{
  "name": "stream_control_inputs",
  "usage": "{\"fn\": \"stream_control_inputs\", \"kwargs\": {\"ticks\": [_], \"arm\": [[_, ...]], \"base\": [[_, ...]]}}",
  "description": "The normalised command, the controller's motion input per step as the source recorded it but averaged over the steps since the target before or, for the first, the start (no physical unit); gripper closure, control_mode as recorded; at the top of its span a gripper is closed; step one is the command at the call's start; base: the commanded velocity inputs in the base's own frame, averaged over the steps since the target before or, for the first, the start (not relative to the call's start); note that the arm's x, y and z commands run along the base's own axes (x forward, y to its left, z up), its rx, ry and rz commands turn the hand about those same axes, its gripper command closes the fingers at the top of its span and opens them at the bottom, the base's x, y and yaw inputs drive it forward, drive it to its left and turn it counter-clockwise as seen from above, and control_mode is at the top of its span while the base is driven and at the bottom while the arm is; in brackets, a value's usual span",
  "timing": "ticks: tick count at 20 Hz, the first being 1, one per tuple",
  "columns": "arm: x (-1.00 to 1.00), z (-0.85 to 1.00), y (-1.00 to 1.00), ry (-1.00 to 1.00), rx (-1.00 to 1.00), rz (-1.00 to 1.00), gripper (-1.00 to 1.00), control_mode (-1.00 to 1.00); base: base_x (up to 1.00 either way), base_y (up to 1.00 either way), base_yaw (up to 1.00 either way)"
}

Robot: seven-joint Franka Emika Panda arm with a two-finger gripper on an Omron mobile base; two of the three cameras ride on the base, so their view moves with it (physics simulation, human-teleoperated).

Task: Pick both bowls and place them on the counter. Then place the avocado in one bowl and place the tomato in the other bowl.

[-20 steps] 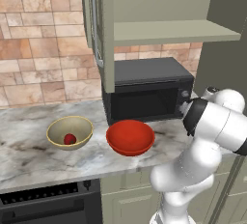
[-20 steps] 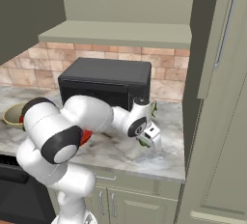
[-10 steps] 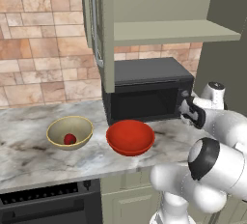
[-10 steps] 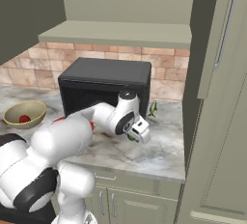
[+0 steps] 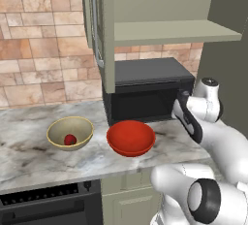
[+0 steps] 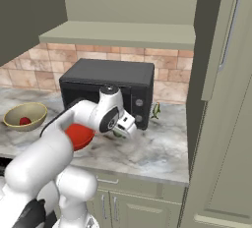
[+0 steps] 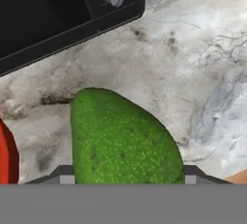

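Hand view: gripper seemingly clasps the avocado [image 7: 120, 138] above bare counter [image 7: 193, 63] beside the microwave [image 7: 58, 6].

Base views flank counter [image 5: 29, 161]; hand view close.

tomato [image 5: 70, 139] in tan-olive bowl [image 5: 70, 133], empty red bowl [image 5: 131, 137] beside it on marble counter [image 5: 29, 158], avocado [image 7: 120, 141] apart.

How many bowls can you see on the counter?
2. The tan-olive bowl sits to the left with the tomato inside, and the empty red bowl sits in front of the microwave.
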Motion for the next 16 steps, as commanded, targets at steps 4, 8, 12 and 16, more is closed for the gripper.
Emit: {"fn": "stream_control_inputs", "kwargs": {"ticks": [4,8,12,16], "arm": [[-0.03,0.13,0.58,0.0,0.0,0.05,1.0,-1.0],[0.0,0.17,0.68,0.0,0.0,0.04,1.0,-1.0],[0.0,0.12,0.69,0.0,0.0,0.02,1.0,-1.0],[0.02,0.08,0.68,0.0,0.0,0.01,1.0,-1.0]], "base": [[0.0,0.0,0.0],[0.0,0.0,0.0],[0.0,0.0,0.0],[0.0,0.0,0.0]]}}
